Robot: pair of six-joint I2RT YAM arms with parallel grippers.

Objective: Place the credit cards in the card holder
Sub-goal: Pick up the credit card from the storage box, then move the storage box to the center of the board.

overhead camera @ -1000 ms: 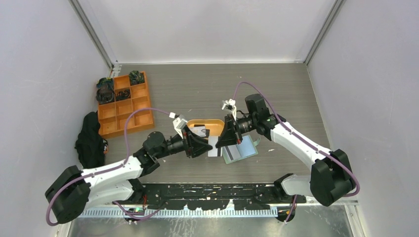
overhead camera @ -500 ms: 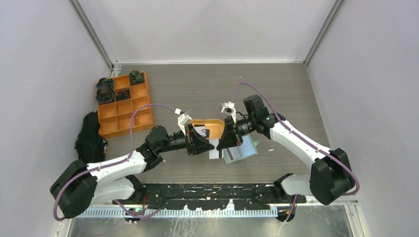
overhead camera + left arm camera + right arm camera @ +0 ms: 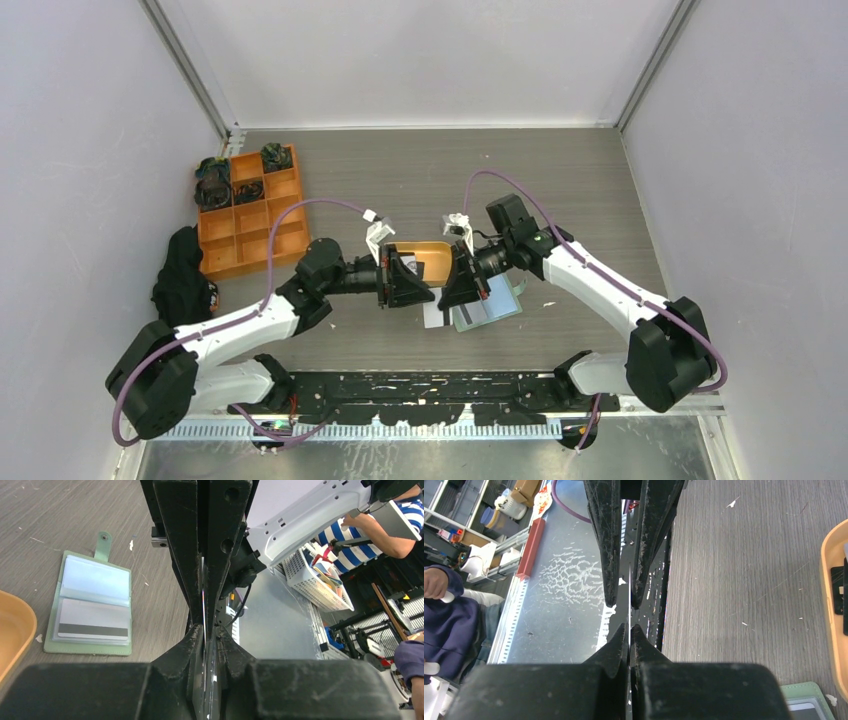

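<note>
My left gripper [image 3: 428,294] and right gripper [image 3: 443,294] meet tip to tip above the table, just in front of the orange tray. With the left still part open around it, the right is shut on a white credit card [image 3: 433,313], which stands on edge between them. In the left wrist view the card [image 3: 203,605] is a thin line between my left gripper's [image 3: 205,630] jaws, with the right fingers [image 3: 180,540] clamped on it beyond. In the right wrist view my right gripper [image 3: 629,628] pinches it. The green card holder [image 3: 488,308] [image 3: 92,605] lies open and flat, a striped card showing in its sleeve.
The orange oval tray [image 3: 430,252] [image 3: 12,630] sits just behind the grippers, a black card [image 3: 839,587] lying in it. An orange grid organiser [image 3: 250,215] stands at the back left with a black cloth [image 3: 180,280] beside it. Walls enclose the table.
The left arm has reached right and its jaws have narrowed around the card that the right gripper holds. The right gripper has shifted slightly toward me with the card.
</note>
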